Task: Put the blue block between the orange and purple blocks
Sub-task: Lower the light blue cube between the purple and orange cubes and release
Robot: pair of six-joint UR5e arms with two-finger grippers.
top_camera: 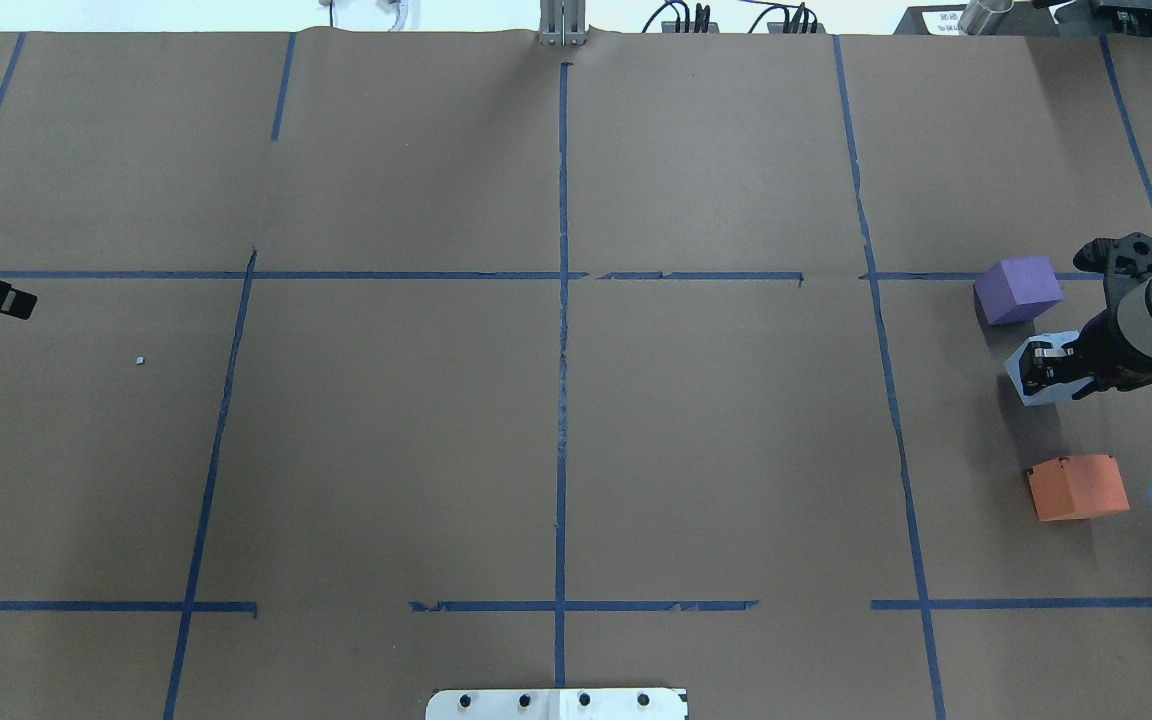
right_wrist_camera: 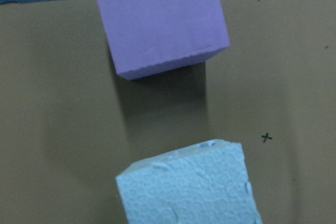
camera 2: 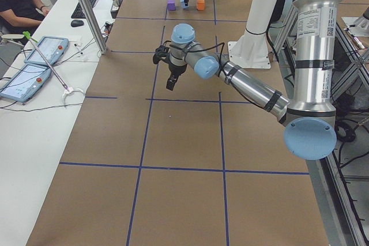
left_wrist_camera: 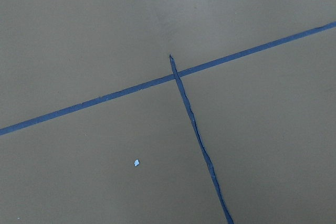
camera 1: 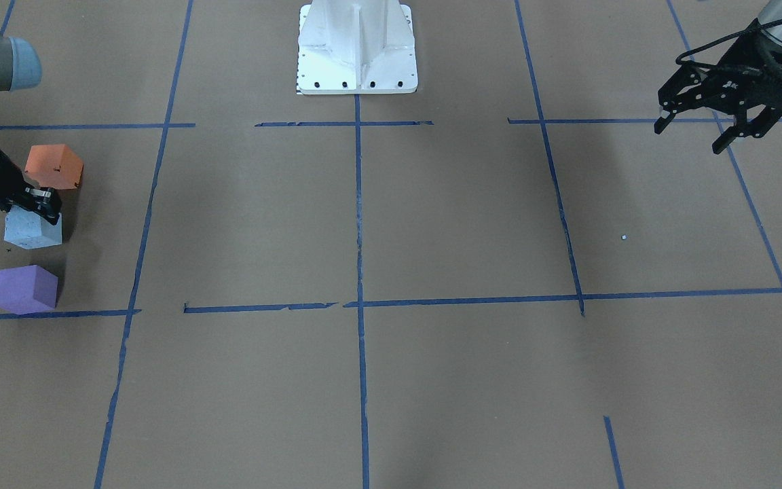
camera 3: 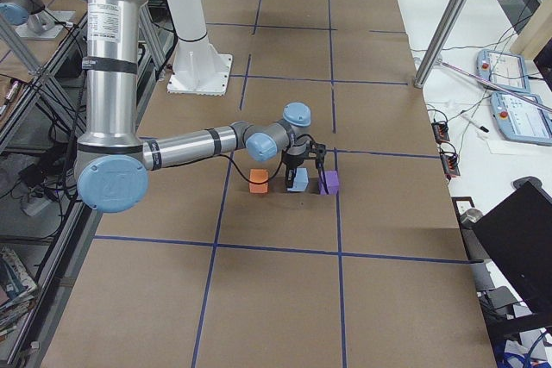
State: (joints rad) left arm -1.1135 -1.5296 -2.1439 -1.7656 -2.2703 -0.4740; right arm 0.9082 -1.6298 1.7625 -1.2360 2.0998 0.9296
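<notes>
The light blue foam block is either on or just above, which of the two cannot be told, the brown paper table, between the orange foam block and the purple foam block, touching neither. The right gripper is set over it; whether its jaws press the block cannot be told. The placing step is judged nearly finished: a release and a straight lift are called for. The left gripper is spread wide, well apart.
</notes>
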